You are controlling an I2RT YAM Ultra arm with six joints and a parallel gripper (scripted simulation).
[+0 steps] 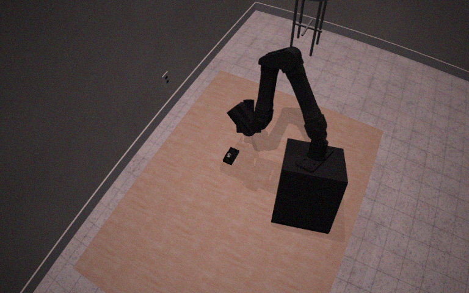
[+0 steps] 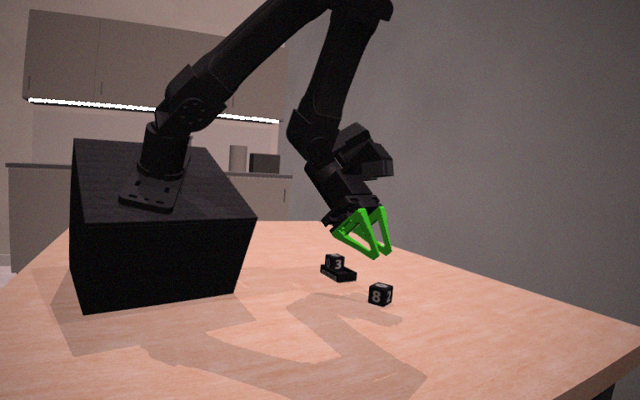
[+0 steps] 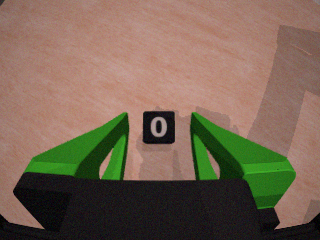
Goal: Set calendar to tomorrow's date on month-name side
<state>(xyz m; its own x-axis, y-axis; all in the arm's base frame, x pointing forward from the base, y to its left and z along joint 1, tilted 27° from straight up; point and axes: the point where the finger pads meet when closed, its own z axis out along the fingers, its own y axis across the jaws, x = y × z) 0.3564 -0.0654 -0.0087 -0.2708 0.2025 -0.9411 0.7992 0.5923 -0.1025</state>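
The loose black cube (image 2: 380, 294) (image 3: 159, 128) stands flat on the table, with 0 on top and 8 and 2 on the sides seen in the exterior view. The top view does not show it; the arm covers that area. My gripper (image 2: 382, 257) (image 3: 159, 120) is partly open and empty, tilted above the loose cube, which appears between the fingertips in the wrist view. The other cube (image 1: 229, 155) (image 2: 334, 262) sits at one end of the black tray (image 1: 235, 150) (image 2: 347, 275), with 5 on top and 0 and 3 on visible sides. The tray's lettering is too small to read.
The black pedestal (image 1: 308, 203) (image 2: 160, 263) carries the arm's base beside the work area. The wooden table top (image 1: 193, 221) (image 2: 472, 348) extends around the cubes. The grey wall (image 1: 86, 86) (image 2: 519, 141) rises beyond the table.
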